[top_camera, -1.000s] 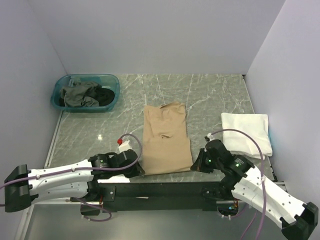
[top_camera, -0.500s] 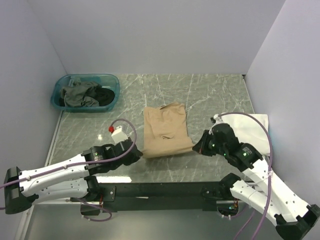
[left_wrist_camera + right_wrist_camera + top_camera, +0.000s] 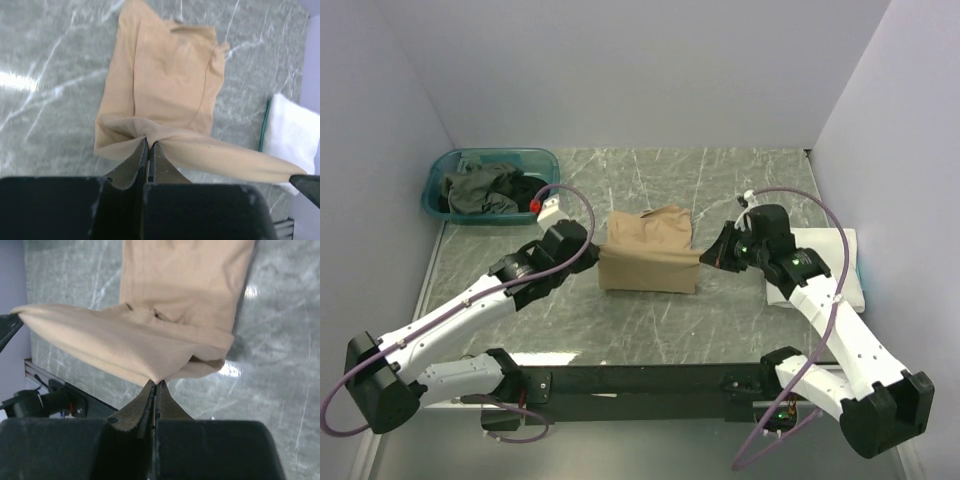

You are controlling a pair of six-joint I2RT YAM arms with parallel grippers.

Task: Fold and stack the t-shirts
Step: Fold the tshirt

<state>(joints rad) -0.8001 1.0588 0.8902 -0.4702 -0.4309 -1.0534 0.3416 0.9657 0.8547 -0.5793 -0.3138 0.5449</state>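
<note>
Left gripper (image 3: 597, 262), right gripper (image 3: 706, 258) advanced (pinching tan t-shirt (image 3: 650, 250)).

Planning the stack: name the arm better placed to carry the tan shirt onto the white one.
Right, probably. The right fingers pinch the tan shirt at the corner nearest the white shirt, beside that arm; the left fingers hold the far corner.

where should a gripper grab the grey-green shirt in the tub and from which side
Pinch a raised fold at the top of the grey-green shirt, coming straight down from above. It lies crumpled in a heap inside the teal tub, whose walls block a sideways approach, and the black shirt crowds its right side.
</note>
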